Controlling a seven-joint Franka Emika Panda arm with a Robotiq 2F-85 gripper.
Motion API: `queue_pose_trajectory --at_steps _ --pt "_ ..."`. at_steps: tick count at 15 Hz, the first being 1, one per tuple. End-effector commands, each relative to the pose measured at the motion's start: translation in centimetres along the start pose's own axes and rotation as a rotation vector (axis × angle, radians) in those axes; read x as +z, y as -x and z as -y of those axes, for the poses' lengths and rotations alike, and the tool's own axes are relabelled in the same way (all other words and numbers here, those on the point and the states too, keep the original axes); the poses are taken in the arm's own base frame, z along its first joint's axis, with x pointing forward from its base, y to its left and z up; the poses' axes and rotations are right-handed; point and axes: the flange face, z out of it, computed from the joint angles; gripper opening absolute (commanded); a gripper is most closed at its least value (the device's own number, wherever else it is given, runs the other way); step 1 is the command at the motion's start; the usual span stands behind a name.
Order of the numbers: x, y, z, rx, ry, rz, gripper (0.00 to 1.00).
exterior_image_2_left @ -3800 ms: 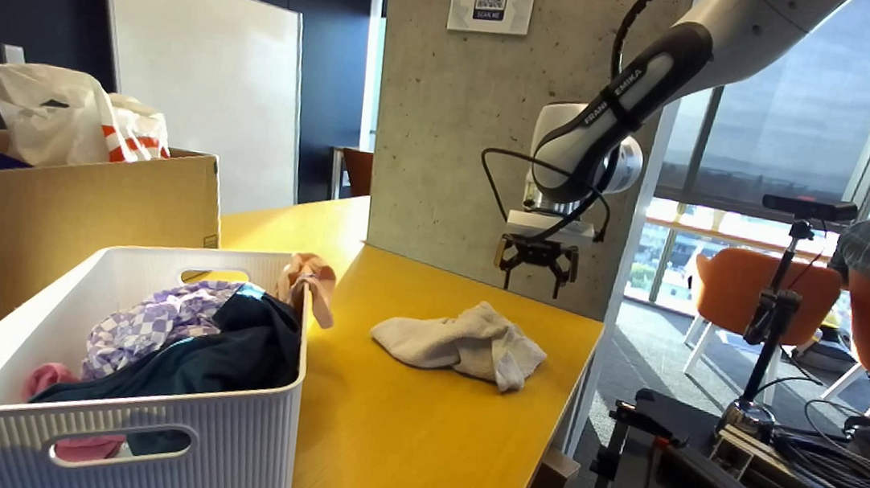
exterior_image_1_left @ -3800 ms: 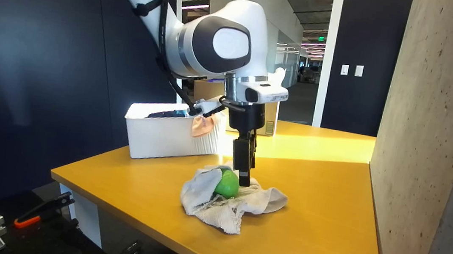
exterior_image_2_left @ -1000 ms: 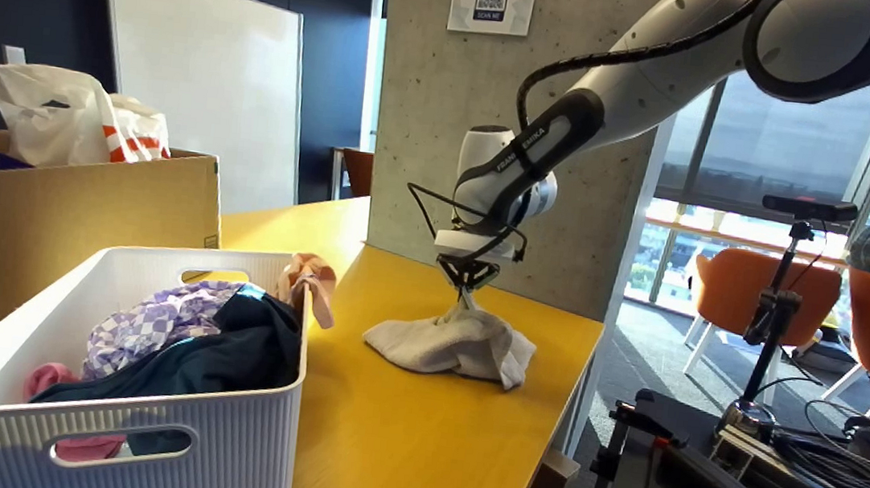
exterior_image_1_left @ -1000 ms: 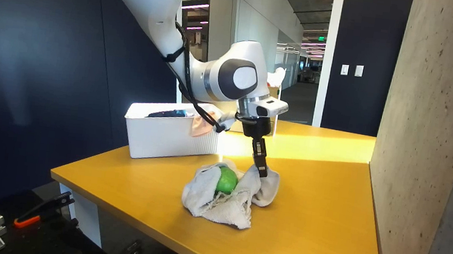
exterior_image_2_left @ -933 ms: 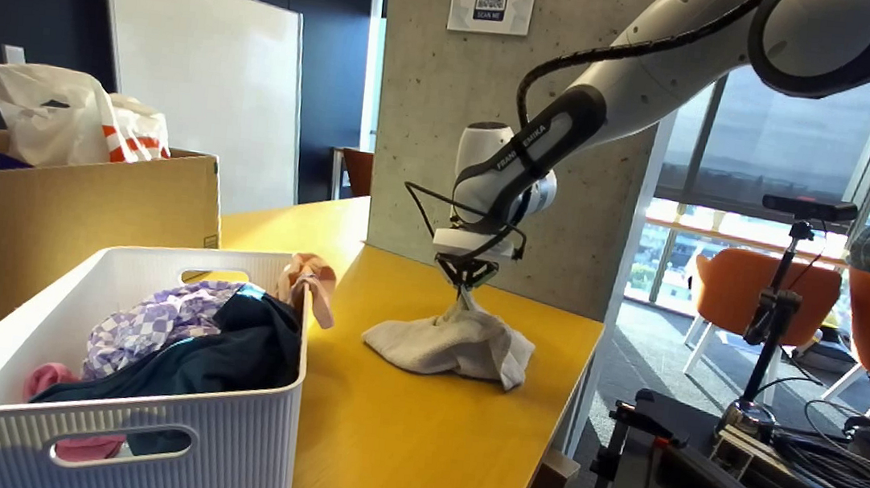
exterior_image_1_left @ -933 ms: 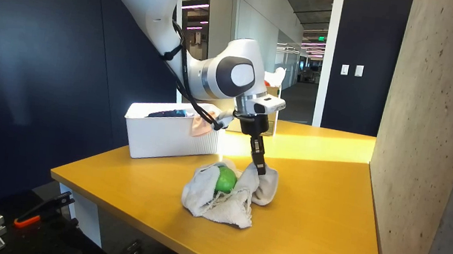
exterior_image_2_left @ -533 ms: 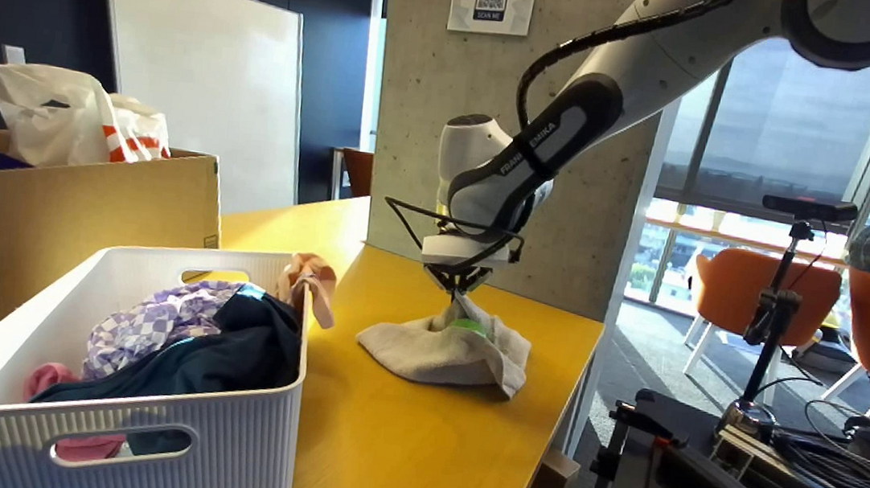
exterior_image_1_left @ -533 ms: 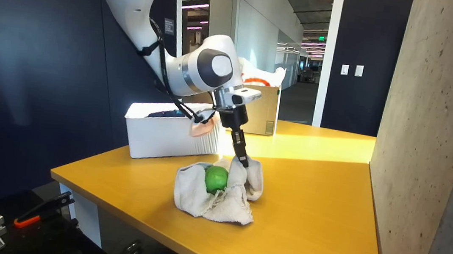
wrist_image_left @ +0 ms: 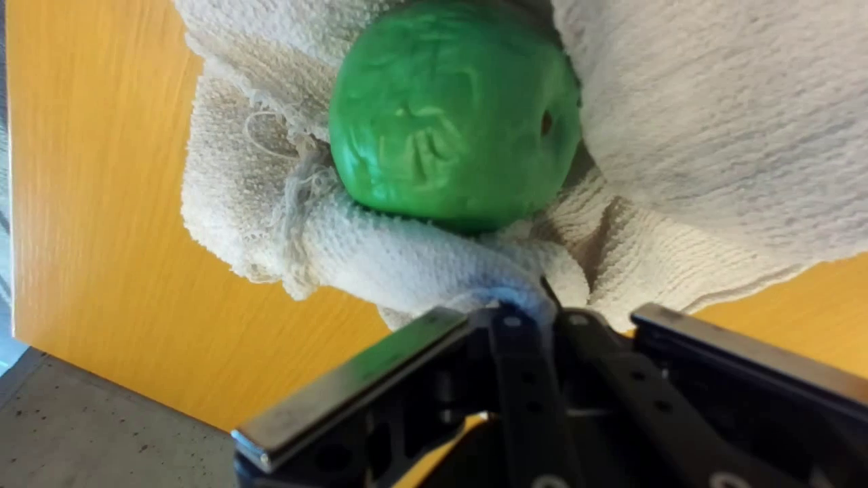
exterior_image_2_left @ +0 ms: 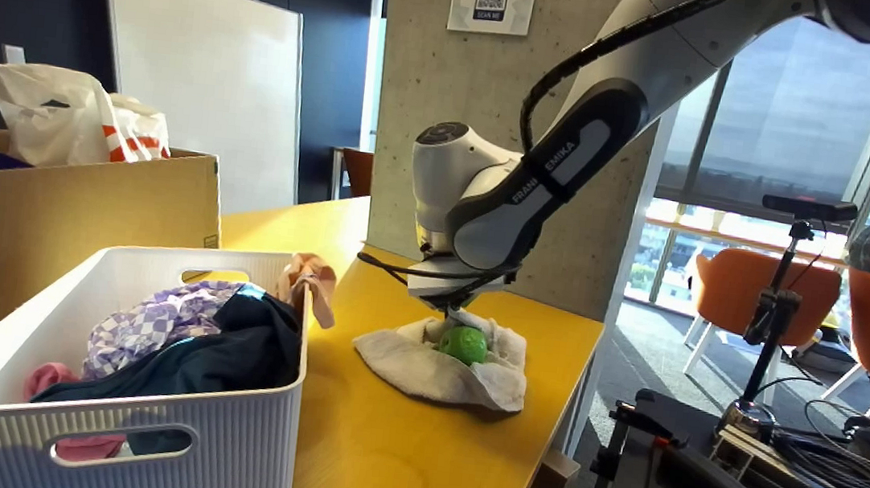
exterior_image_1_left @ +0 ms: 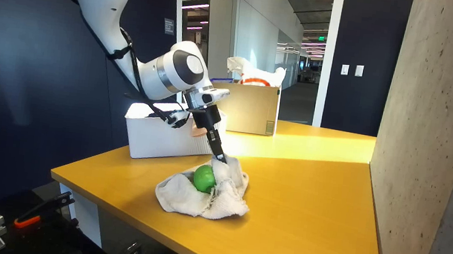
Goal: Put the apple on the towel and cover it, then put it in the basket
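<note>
At the lower centre of an exterior view, the apple (exterior_image_1_left: 204,178) sits bright green on the towel (exterior_image_1_left: 179,196), which lies rumpled on the yellow worktop (exterior_image_1_left: 308,230) with folds raised around the fruit. The fingers (exterior_image_1_left: 217,147) come down at a slant from the upper left and pinch a raised fold of the towel just right of the apple. In the wrist view that fold is caught between them at the lower centre; the apple fills the upper centre, a small dark spot on its right side, and a broad flap of cloth spreads to the upper right corner.

The basket (exterior_image_2_left: 244,442) stands at the lower left of an exterior view, a small gap from the towel. In it lie a purple-and-white checked cloth (exterior_image_2_left: 143,330), a dark garment (exterior_image_2_left: 246,345) and some pink fabric (exterior_image_2_left: 49,380), while a peach cloth (exterior_image_2_left: 309,286) hangs over its rim. Behind it, at the left edge, white plastic bags (exterior_image_2_left: 51,123) stick up from a cardboard box (exterior_image_2_left: 81,227).
</note>
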Motion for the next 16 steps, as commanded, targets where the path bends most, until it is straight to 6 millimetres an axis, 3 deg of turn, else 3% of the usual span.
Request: queue_pose_trajectory --at_steps 1,5,9,11,16 --pt "-1.9 2.3 -0.8 0.024 0.008 -0.062 0.01" --pt "-3.4 3.8 -2.8 0.042 0.009 -0.102 0.01" --pt "-5.6 2.0 -5.4 0.07 -0.006 -0.121 0.01" --pt "-6.8 1.1 -5.6 0.06 -0.021 -0.128 0.01" --pt "-9.5 2.4 -4.1 0.001 -0.045 -0.178 0.01"
